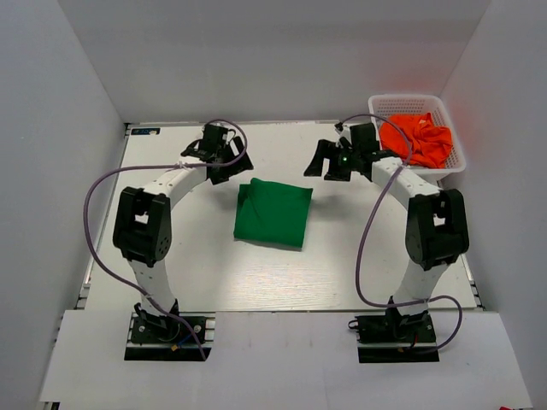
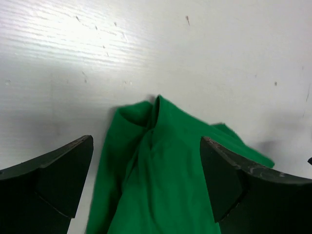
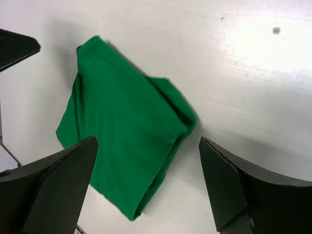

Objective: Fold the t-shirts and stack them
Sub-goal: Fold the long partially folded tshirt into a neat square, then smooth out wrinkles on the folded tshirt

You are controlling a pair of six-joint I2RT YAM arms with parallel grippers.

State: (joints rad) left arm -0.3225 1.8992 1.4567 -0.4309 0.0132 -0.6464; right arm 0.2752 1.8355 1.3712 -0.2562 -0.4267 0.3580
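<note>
A deep green t-shirt [image 1: 273, 212] lies folded into a rough square in the middle of the table. My left gripper [image 1: 217, 159] hovers open just off its far left corner, with the green cloth [image 2: 161, 175] below its spread fingers and nothing held. My right gripper [image 1: 329, 164] hovers open off the far right corner, above the shirt's folded edge [image 3: 131, 141], also holding nothing. An orange t-shirt [image 1: 417, 139] sits crumpled in the white basket [image 1: 457, 162] at the back right.
The white table [image 1: 197, 273] is boxed in by grey walls on the left, back and right. The basket stands against the right wall behind my right arm. Purple cables loop beside both arms.
</note>
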